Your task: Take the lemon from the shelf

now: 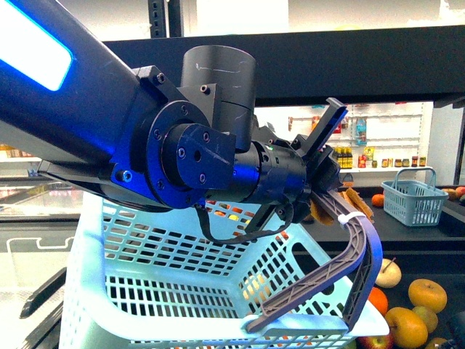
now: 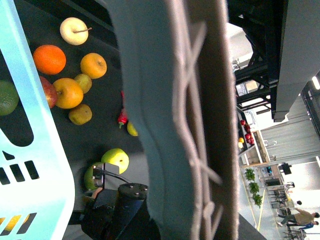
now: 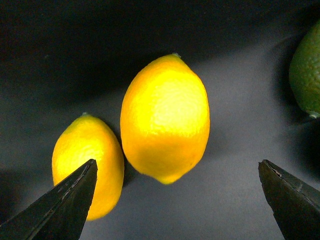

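Observation:
In the right wrist view a bright yellow lemon [image 3: 165, 120] lies on the dark shelf tray [image 3: 235, 210], its pointed end toward the camera. A second lemon [image 3: 87, 165] lies beside it, close or touching. My right gripper [image 3: 177, 162] is open and empty. Its two dark fingertips [image 3: 70, 200] stand wide apart on either side of the bigger lemon's near end, short of touching it. In the front view my left gripper [image 1: 330, 193] is shut on the grey basket handle [image 1: 341, 269] of a pale basket [image 1: 182, 291]. The right gripper is not visible there.
A green fruit [image 3: 306, 70] lies at the edge of the right wrist view. Apples and oranges [image 1: 418, 305] lie on the lower shelf tier [image 1: 443, 262]. A small blue basket [image 1: 414, 200] stands behind. The left wrist view shows more loose fruit [image 2: 67, 92] beside the basket handle [image 2: 175, 125].

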Action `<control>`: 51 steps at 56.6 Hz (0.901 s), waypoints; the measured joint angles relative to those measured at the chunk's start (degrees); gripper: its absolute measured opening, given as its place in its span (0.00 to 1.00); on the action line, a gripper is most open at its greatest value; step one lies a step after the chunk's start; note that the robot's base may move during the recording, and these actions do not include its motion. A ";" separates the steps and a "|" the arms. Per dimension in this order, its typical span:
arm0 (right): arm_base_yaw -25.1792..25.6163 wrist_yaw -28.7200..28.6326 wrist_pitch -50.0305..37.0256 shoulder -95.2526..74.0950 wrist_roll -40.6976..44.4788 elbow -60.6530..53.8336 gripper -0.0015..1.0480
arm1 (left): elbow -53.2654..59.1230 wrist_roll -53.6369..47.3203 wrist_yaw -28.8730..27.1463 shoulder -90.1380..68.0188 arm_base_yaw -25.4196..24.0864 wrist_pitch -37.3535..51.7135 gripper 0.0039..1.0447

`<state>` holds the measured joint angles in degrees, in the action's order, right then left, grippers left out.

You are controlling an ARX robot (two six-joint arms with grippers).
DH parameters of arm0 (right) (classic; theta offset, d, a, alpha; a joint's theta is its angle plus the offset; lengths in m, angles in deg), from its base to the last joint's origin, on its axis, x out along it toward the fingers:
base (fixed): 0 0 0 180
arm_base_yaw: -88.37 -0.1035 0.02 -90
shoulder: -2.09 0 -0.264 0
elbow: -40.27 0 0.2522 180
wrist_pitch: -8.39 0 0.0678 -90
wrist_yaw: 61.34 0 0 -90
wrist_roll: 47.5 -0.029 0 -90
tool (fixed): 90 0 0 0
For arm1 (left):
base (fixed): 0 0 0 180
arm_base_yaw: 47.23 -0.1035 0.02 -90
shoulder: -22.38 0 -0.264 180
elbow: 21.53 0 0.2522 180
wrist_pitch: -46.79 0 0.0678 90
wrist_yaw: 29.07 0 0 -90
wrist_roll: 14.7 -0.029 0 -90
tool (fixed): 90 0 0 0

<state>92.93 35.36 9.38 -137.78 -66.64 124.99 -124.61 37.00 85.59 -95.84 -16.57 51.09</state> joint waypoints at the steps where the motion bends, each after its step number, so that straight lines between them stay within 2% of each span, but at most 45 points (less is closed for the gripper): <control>1: 0.00 0.02 0.04 -0.33 -0.15 0.35 0.93 | 0.00 -0.02 0.02 0.00 0.00 0.00 0.06; 18: -0.94 0.98 0.79 -6.88 -1.46 6.71 0.93 | 0.00 0.00 0.02 0.00 0.00 0.00 0.06; 43: -1.42 2.29 1.09 -10.45 -1.22 8.68 0.93 | 0.00 0.00 0.02 0.00 0.00 0.00 0.06; 47: -1.40 2.29 0.83 -10.45 -1.05 8.66 0.86 | 0.00 0.00 0.02 0.00 0.00 0.00 0.06; 51: -1.29 2.10 0.17 -10.45 -0.98 8.57 0.73 | 0.00 0.00 0.00 0.00 0.00 0.00 0.06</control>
<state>91.64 37.45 9.55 -148.23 -67.62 133.56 -124.61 37.00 85.59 -95.84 -16.57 51.09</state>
